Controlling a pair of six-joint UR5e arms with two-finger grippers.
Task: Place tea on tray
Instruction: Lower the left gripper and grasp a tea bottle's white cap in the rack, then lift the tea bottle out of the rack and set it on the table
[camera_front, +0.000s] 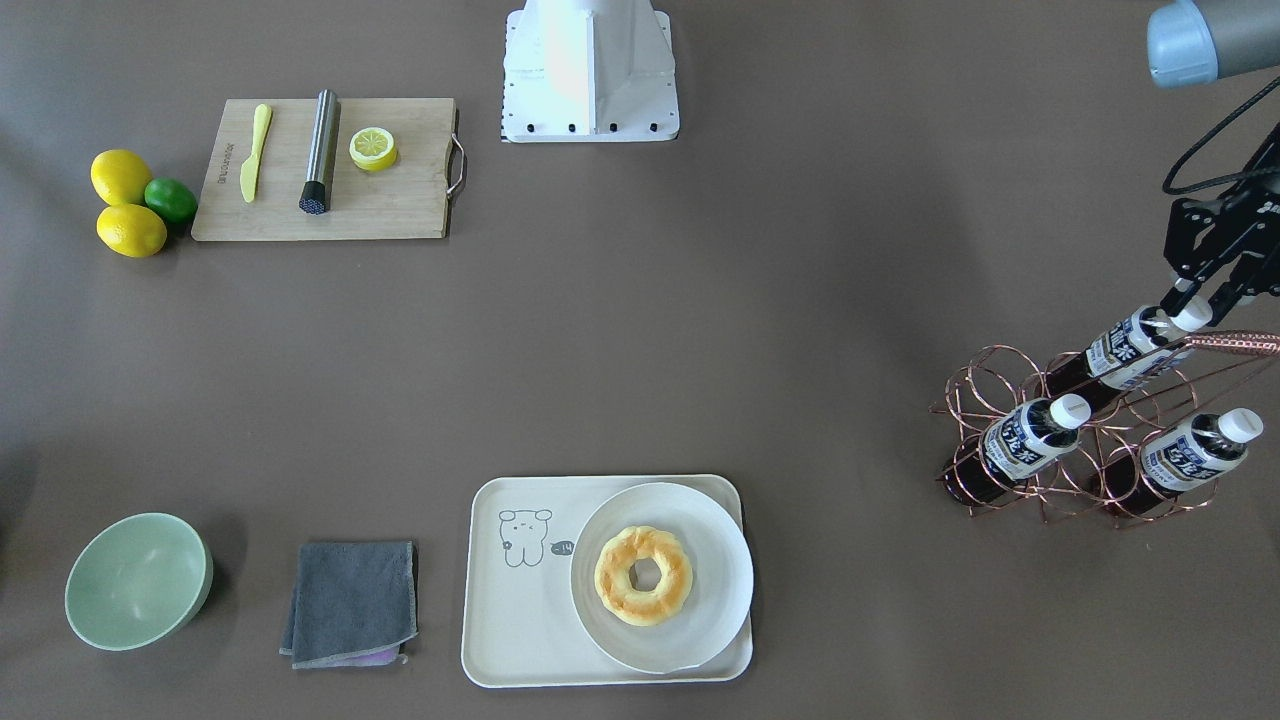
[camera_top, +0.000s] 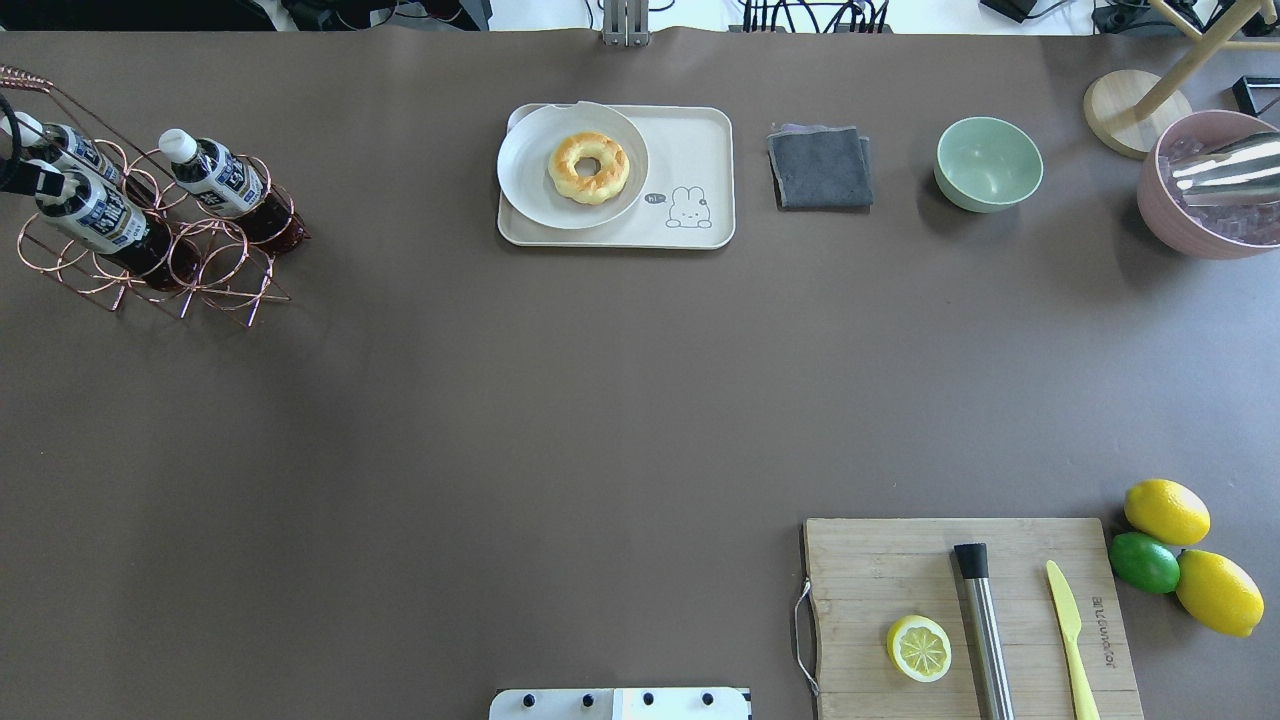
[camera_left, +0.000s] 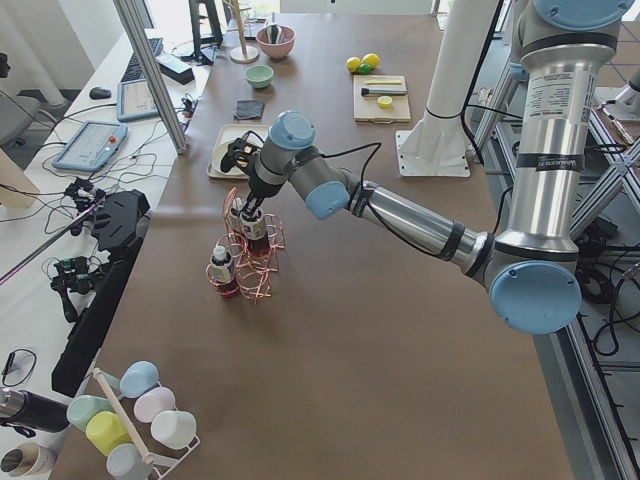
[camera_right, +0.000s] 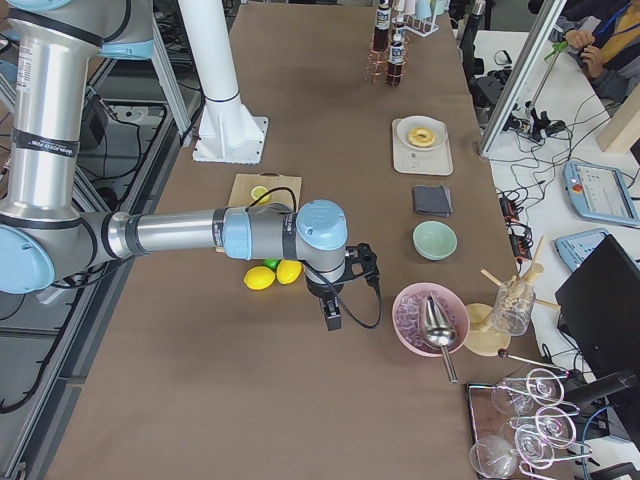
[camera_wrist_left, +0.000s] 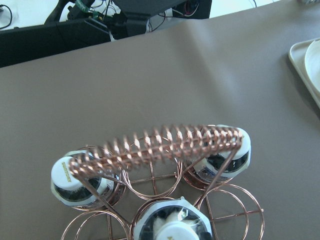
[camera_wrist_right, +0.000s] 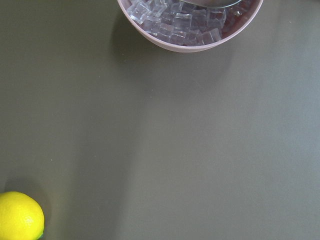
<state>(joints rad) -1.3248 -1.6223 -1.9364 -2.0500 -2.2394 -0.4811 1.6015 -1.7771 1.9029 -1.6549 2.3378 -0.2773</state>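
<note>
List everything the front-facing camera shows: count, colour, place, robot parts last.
tea bottles: three, dark brown with white caps, in rack
rack: one, copper wire, robot's left end
tray: one, cream, operators' side
plate: one, white, on tray
doughnut: one, golden, on plate
cloth: one, grey, beside tray
bowl: one, green, beside cloth
cutting board: one, wooden, robot's right side
knife: one, yellow, on board
metal rod: one, silver, on board
lemon half: one, yellow, on board
lemons: two, yellow, beside board
lime: one, green, by lemons
left gripper: one, black, at cap of top bottle
</note>
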